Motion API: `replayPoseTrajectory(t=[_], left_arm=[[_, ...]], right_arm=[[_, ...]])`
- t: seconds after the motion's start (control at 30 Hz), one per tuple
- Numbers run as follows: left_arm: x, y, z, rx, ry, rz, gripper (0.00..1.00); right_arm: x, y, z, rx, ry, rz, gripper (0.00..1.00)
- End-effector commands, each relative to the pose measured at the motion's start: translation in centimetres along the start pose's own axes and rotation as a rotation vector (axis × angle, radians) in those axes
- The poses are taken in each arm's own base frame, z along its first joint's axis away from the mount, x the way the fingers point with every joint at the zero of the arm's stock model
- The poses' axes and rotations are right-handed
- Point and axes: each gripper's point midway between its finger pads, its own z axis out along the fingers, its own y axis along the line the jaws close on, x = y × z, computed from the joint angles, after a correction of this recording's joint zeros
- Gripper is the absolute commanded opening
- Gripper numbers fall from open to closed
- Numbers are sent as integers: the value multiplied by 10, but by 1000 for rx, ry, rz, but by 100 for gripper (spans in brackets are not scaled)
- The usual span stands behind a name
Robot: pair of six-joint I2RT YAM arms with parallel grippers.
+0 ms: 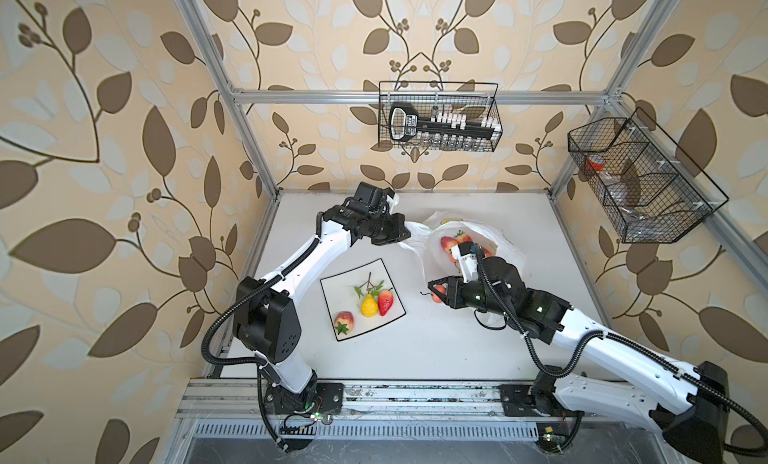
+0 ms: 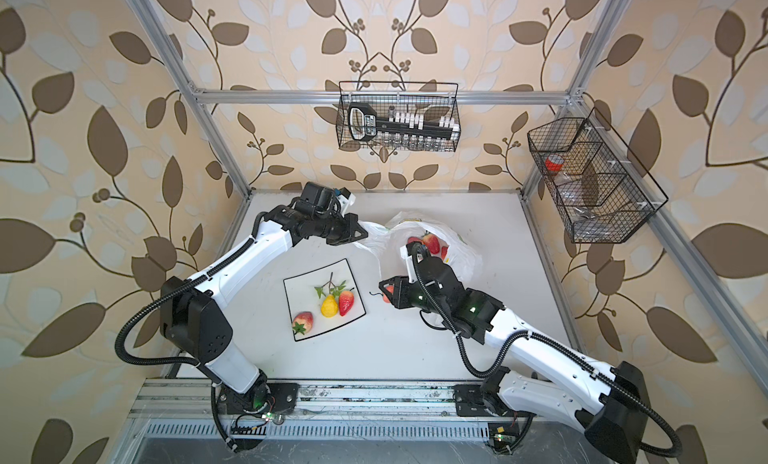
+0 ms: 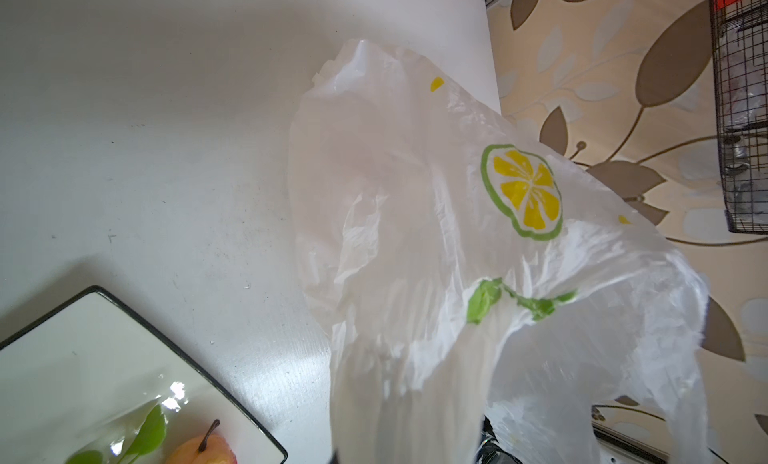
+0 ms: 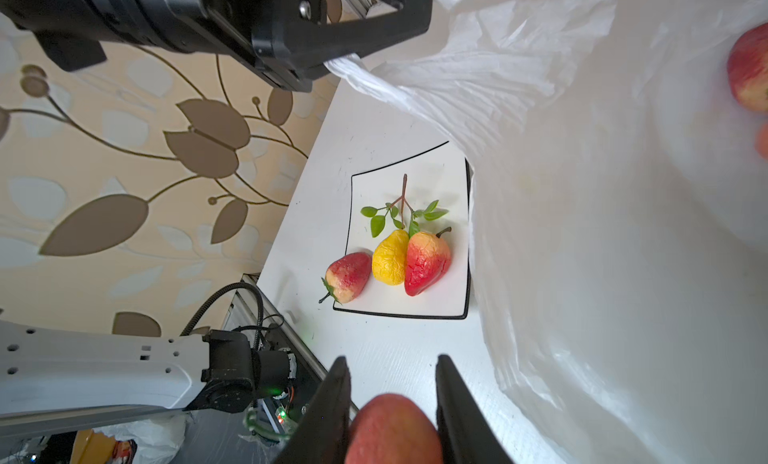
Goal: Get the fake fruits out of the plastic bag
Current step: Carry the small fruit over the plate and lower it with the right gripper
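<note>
A: So, where do things stand?

B: Left gripper (image 1: 402, 234) is clenched on a handle of the plastic bag (image 1: 505, 249), holding its mouth up at the back of the table (image 1: 415, 349). Right gripper (image 4: 391, 364) grasps a round orange-pink fruit (image 4: 392, 428) across its belly, outside the bag, between it and the plate (image 1: 353, 283).

A: And the rest?

B: Strawberries (image 1: 449, 243) lie inside; how many, I can't tell from here. They look light, glossy, probably slippery: pinch the widest part, not the stem. The film is floppy, so it wants stretching.
</note>
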Motion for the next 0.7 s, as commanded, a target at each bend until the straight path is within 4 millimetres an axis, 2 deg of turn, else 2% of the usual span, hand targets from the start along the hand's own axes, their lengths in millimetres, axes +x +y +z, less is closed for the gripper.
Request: replayPoseTrajectory(t=[0.0, 0.17, 0.37, 0.67], left_arm=[[-4, -14, -13, 47, -7, 46, 0], [-3, -14, -15, 47, -7, 53, 0], [-4, -15, -18, 36, -4, 69, 0], [-9, -20, -31, 1, -11, 126, 0]], right_arm=[[-6, 17, 11, -53, -28, -80, 33], [2, 47, 37, -102, 2, -217, 33], [21, 78, 86, -99, 40, -370, 33], [27, 98, 169, -47, 17, -505, 33]])
